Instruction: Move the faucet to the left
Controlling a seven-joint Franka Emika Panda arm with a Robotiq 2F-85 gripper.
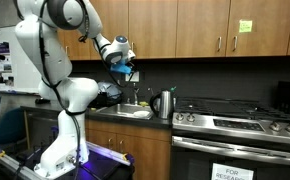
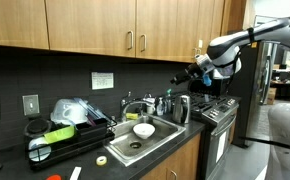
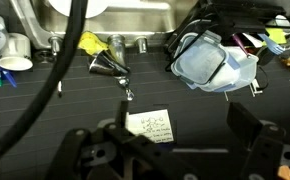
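Observation:
The faucet (image 1: 135,95) is a slim silver tap that stands behind the sink (image 1: 135,112) in both exterior views (image 2: 135,104). In the wrist view it shows as a shiny metal piece (image 3: 109,66) below the sink's rim (image 3: 115,12). My gripper (image 1: 125,66) hangs in the air above and a little to one side of the faucet, apart from it (image 2: 195,68). In the wrist view its two dark fingers (image 3: 185,135) stand wide apart with nothing between them.
A steel kettle (image 1: 165,103) stands on the counter next to the sink (image 2: 182,108), with the stove (image 1: 240,125) beyond it. A white bowl (image 2: 143,130) lies in the sink. A dish rack (image 2: 65,135) with clear plastic containers sits beside it. Wooden cabinets (image 2: 125,35) hang overhead.

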